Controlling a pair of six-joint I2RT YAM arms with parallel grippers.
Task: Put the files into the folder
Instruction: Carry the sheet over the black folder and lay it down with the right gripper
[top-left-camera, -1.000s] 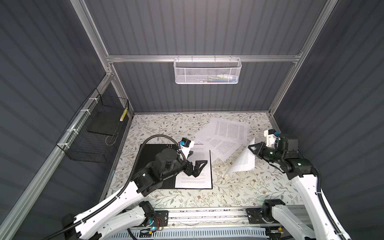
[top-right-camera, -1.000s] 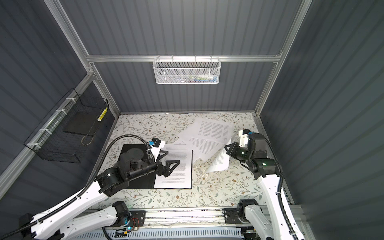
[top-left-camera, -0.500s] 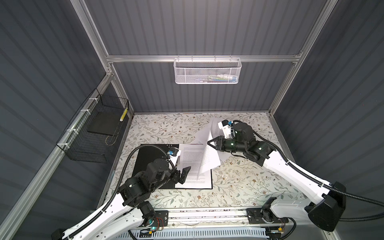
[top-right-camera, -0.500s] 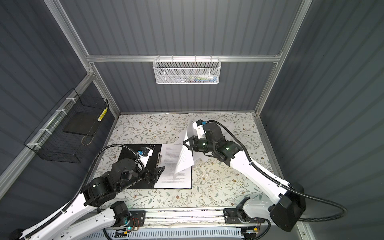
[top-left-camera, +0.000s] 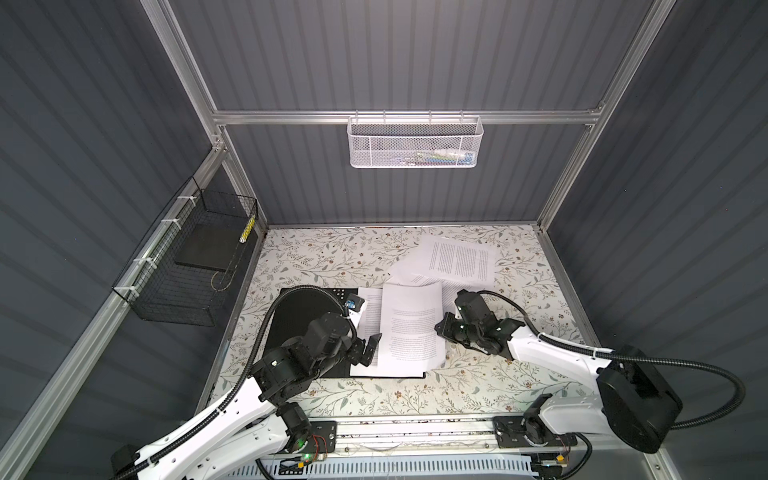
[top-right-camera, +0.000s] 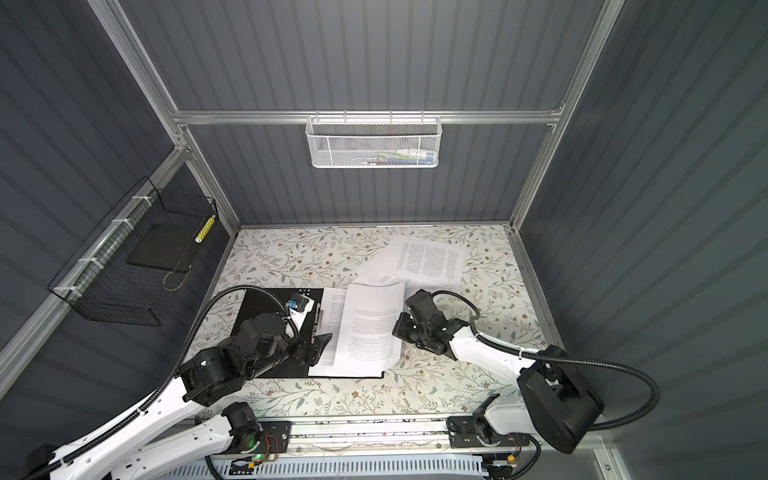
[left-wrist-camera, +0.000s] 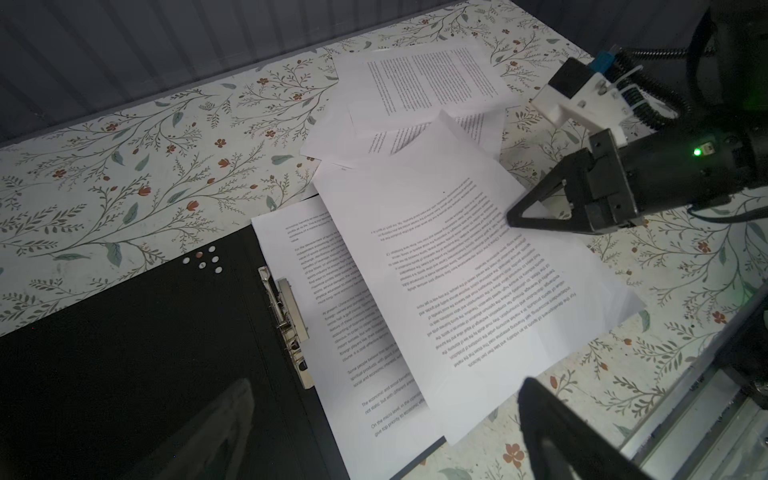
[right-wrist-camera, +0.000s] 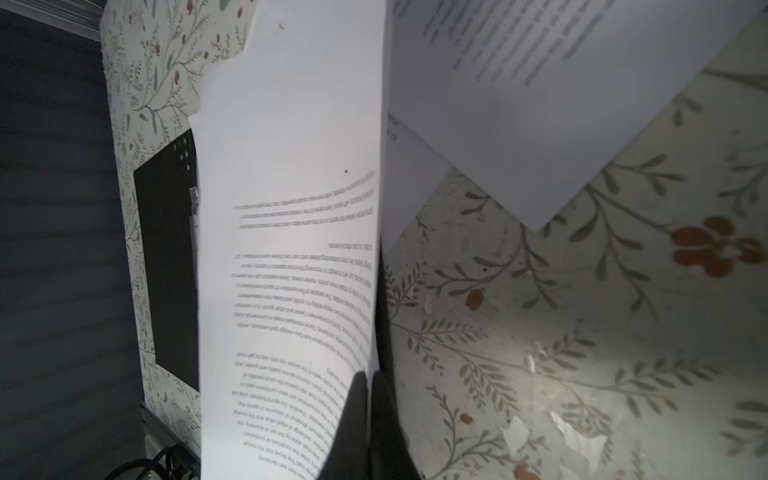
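The folder (top-left-camera: 297, 316) lies open on the surface (top-left-camera: 332, 257), black inside up, one page (top-left-camera: 370, 307) already on its right half beside the clip (left-wrist-camera: 291, 320). The right claw (left-wrist-camera: 515, 218) is clenched on the edge of a sheet (top-left-camera: 411, 328) that drapes askew over that page and overhangs the folder's right edge; I'd say it's being laid in and needs squaring. The left claw (top-left-camera: 370, 349) hangs released near the clip, likely ready to pin the stack. Loose sheets (top-left-camera: 457, 259) wait at the far right.

Robot lab cell: ribbed grey walls (top-left-camera: 415, 62) on an aluminium frame (top-left-camera: 407, 117), floral desk (top-left-camera: 316, 257), white basket (top-left-camera: 413, 143) and black basket (top-left-camera: 187, 266) hung up, left arm (top-left-camera: 232, 415) and right arm (top-left-camera: 552, 353) on a rail (top-left-camera: 415, 432).
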